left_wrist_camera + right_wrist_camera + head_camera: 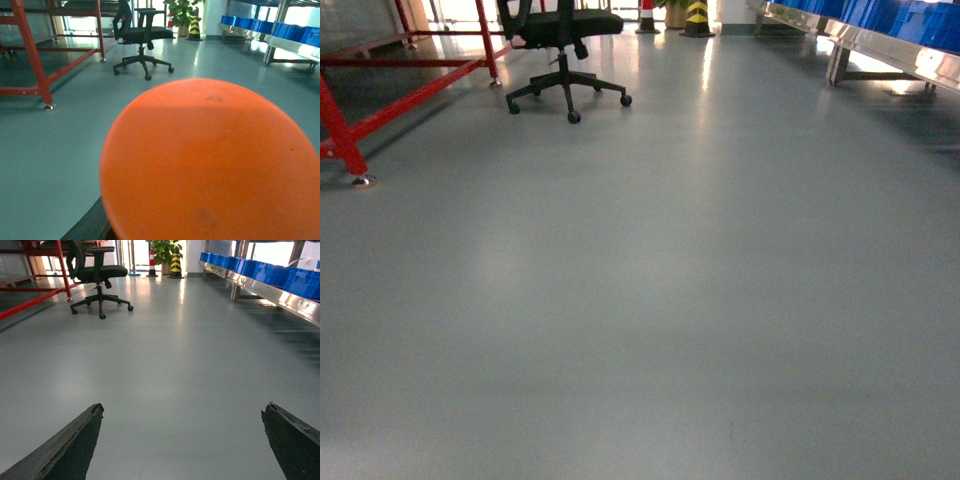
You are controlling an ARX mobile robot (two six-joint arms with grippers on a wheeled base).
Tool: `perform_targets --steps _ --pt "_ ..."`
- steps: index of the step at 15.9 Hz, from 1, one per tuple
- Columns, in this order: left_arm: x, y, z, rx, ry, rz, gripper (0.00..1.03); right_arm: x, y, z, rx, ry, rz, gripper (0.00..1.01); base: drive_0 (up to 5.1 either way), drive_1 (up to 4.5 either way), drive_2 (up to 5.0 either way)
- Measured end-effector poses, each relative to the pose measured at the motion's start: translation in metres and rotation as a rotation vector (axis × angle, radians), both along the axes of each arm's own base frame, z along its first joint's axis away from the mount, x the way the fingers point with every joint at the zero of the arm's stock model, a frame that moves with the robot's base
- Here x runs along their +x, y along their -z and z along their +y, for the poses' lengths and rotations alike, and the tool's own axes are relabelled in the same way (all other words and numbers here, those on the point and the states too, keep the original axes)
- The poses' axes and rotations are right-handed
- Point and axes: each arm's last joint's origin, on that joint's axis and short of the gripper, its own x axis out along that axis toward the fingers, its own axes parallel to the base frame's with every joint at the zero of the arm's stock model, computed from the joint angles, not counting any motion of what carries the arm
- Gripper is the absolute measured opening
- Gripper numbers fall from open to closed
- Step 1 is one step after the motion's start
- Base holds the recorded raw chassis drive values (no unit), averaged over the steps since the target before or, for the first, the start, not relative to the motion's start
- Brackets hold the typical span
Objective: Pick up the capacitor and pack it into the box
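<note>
A smooth orange round capacitor [210,155] fills most of the left wrist view, very close to the camera. My left gripper [210,220] is shut on it. Only one dark finger [92,225] shows, at the capacitor's lower left edge. In the right wrist view my right gripper [183,412] is open wide over bare grey floor, with nothing between its fingers. Neither gripper appears in the head view. The box is out of view.
A black office chair [563,40] stands ahead on the left, beside a red metal frame [350,130]. Blue bins [270,272] line a metal rack along the right wall. A striped cone [697,15] and a potted plant [162,250] stand far ahead.
</note>
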Motion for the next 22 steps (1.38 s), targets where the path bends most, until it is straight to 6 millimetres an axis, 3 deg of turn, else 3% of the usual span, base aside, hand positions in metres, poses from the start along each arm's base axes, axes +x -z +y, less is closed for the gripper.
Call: perform_targets --steps 22 --pt "0.0 0.0001 0.0 0.0 0.0 0.001 0.44 0.0 0.0001 0.0 0.0 0.0 0.002 0.98 -4.9 2.45 2.4"
